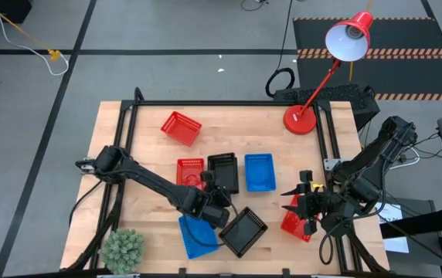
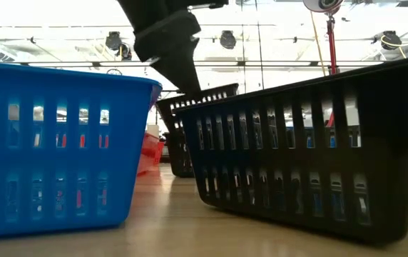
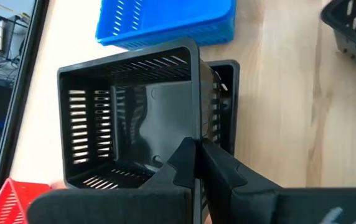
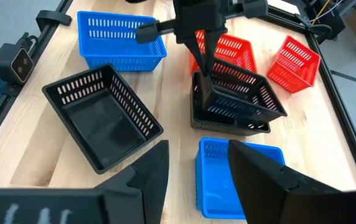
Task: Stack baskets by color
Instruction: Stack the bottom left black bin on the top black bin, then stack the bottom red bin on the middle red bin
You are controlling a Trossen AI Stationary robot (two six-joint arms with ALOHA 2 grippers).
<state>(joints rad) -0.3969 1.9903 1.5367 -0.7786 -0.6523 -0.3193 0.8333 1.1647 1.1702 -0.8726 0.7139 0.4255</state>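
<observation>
Pinching one wall of a tilted black basket (image 4: 243,93), the left gripper (image 4: 204,84) held it half-seated over a second black basket (image 4: 228,121) beside the middle blue basket (image 1: 259,171), its fingers clenched on that thin mesh rim. With so little plastic caught, the basket looked likely to twist, snag a corner on the lower rim and shove it toward that blue basket. Well off from it, the right gripper (image 4: 196,171) hung spread and empty.
</observation>
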